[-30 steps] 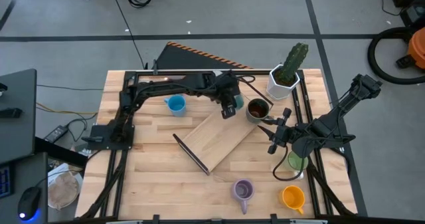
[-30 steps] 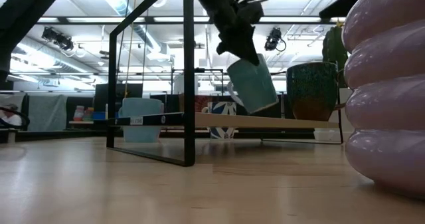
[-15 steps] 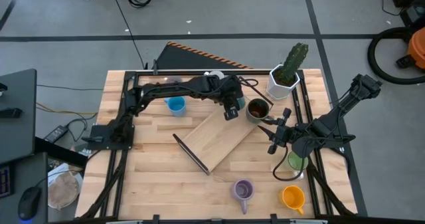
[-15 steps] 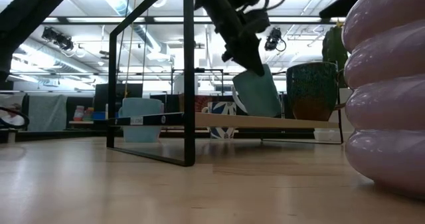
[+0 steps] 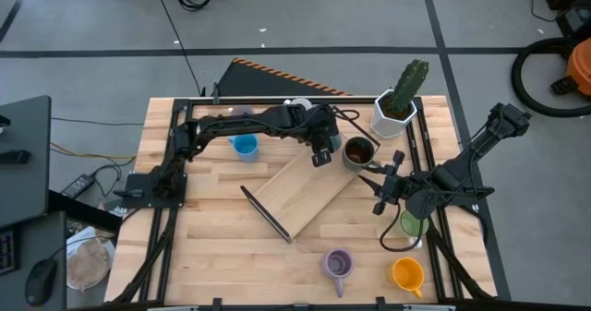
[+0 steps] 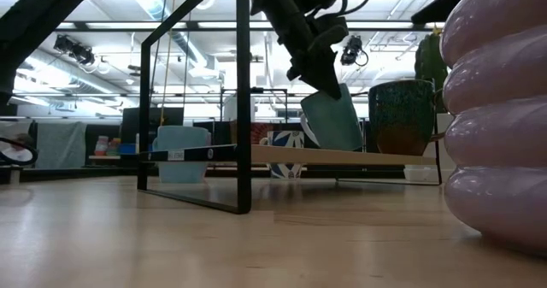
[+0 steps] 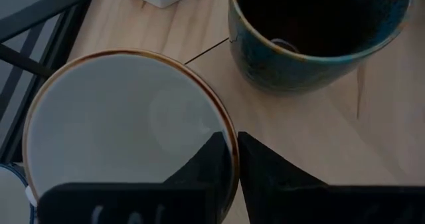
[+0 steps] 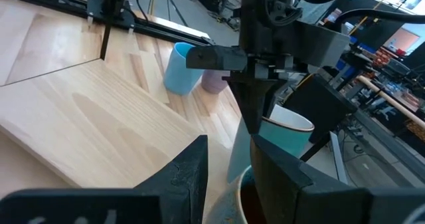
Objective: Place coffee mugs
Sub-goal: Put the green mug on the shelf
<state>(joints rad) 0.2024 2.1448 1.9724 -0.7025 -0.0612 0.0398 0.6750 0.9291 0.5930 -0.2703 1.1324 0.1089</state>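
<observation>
Gripping tilted, brown-rimmed pale-teal mug (image 6: 332, 121): L end effector (image 6: 323, 81)

Left arm: reaches from its base at the desk's left edge across the far side toward the middle, elbow bent.
Left hand (image 5: 320, 151): points down, fingers (image 6: 318, 66) pinched on a mug rim, one inside, one outside.
Right arm: on the desk's right side, folded, forearm angled inward.
Right hand (image 5: 379, 182): held above the desk, fingers (image 8: 192, 177) apart, nothing between them.
</observation>
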